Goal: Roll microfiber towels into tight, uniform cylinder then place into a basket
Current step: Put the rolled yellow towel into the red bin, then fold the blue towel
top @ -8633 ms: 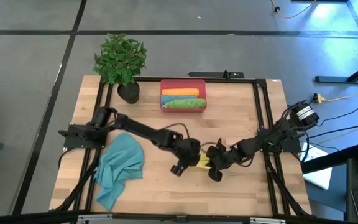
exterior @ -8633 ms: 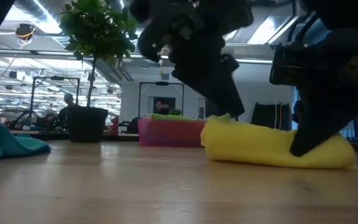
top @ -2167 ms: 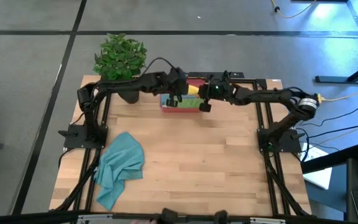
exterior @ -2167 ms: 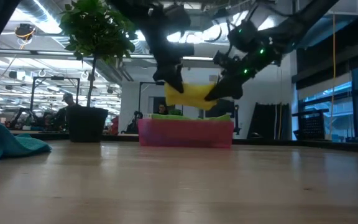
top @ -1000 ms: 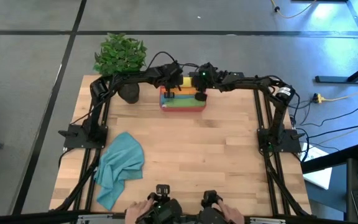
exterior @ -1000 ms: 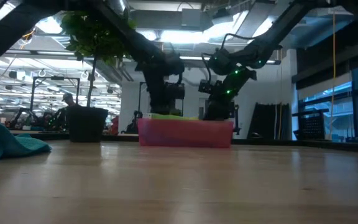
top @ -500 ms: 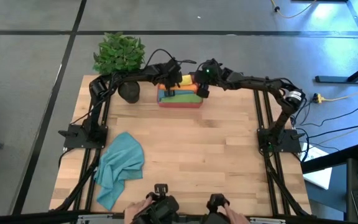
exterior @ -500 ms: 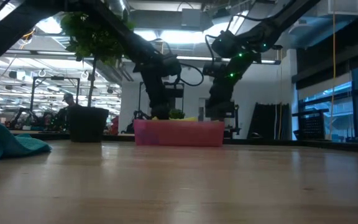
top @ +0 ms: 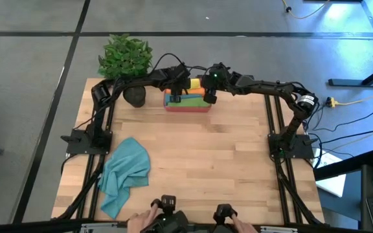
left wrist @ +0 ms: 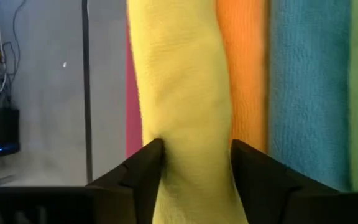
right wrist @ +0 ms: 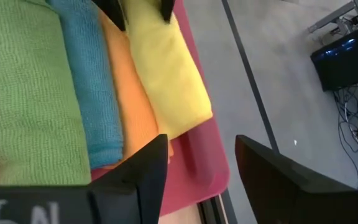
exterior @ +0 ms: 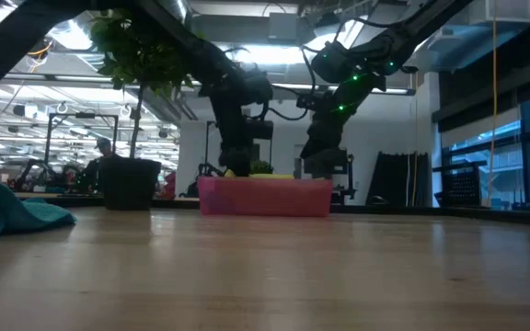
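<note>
Basket [top: 187, 107] sits at the far edge of the bench [top: 199, 162], just beside the potted plant [top: 126, 59]. Four rolled towels lie side by side inside the basket: the yellow towel [right wrist: 166, 74] against the far wall, then the orange towel [right wrist: 128, 118], a teal towel [right wrist: 95, 93] and the green towel [right wrist: 23, 99] nearest the bench's middle. Left gripper [left wrist: 194, 163] hangs over the basket's plant-side end, its fingers spread on either side of the yellow towel's end and touching its flanks without squeezing it. Right gripper [right wrist: 197, 162] hovers over the basket's opposite end, fingers spread wide and clear of the yellow towel, pinching nothing. A second teal towel [top: 123, 173] lies loose and crumpled on the bench, well apart from the basket, toward the near left corner.
</note>
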Controlling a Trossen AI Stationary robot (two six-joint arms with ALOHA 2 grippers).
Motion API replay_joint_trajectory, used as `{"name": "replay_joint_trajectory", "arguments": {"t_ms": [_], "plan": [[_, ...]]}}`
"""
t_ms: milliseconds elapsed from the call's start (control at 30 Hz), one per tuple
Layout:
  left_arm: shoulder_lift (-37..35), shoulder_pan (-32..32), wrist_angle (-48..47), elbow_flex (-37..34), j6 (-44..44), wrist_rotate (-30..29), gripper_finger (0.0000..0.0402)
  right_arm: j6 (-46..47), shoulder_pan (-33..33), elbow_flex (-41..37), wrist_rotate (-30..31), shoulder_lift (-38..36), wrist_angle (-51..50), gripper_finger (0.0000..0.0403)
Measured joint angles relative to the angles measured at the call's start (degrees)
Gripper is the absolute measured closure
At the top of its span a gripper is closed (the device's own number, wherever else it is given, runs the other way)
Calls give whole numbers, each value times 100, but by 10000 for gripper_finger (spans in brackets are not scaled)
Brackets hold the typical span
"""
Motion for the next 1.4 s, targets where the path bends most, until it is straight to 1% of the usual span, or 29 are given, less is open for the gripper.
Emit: {"name": "replay_joint_trajectory", "arguments": {"t_ms": [133,267,467,567,700,867,967,1167,1300,1400], "plan": [[-200,-51,-149,0,43,-264,208,1,14,2,1,0,-3,215],[-472,-51,-301,0,26,-354,205,15,15,4,2,0,-51,215],[-1116,-201,-711,0,-571,-357,206,105,136,10,2,-2,-223,215],[-1604,-430,-1113,0,-1142,-284,206,181,297,9,11,-85,-588,215],[-2306,-858,-1565,-14,-1802,-221,212,344,627,11,113,-409,-1254,215],[-3360,-1634,-1524,-336,-2414,-294,225,863,1189,11,233,-1041,-1954,215],[-3978,-2198,-1222,-794,-2929,-406,231,1464,1603,-12,196,-1458,-2287,215],[-5038,-3482,336,-2314,-3693,-701,233,2346,2577,-405,101,-2060,-2296,215],[-5362,-4291,1414,-3279,-4215,-1077,233,2970,3302,-869,90,-2146,-1810,215],[-5399,-4823,1936,-3818,-4563,-1391,233,3264,3833,-1270,86,-2068,-1069,215]]}}
